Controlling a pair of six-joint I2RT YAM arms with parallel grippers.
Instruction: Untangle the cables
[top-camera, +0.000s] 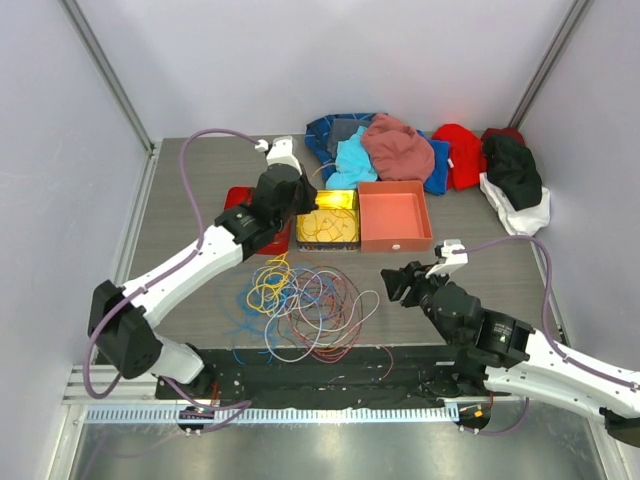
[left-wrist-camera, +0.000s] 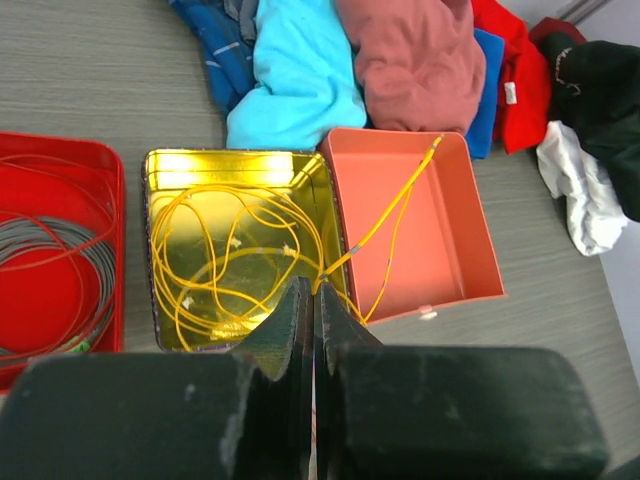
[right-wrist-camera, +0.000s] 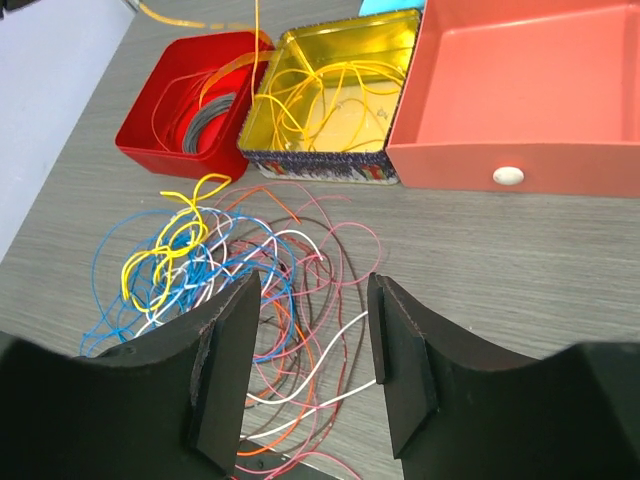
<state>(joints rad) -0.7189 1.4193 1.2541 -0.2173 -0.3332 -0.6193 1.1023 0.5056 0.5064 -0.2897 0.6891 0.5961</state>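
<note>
Over the near rim of the gold tray, my left gripper has its fingers pressed together, and as far as I can judge they are pinching a yellow cable right at the tips. From there that cable runs up, so its far end sticks out in the air, while more yellow loops sit coiled in the gold tray itself. Beside it, the red tray holds a grey cable and a few red strands. My right gripper hangs about half open with nothing in it, just above the right side of the loose cables, which lie knotted on the tabletop between the trays and the arm bases. Behind the trays is a heap of clothes. My worry on the left is letting go now, because the yellow cable could be left straddling two trays; pulling up hard could drag the coil out with it. On the right, closing over several strands at once would likely tighten the knot, or haul the whole bundle toward the near edge.
</note>
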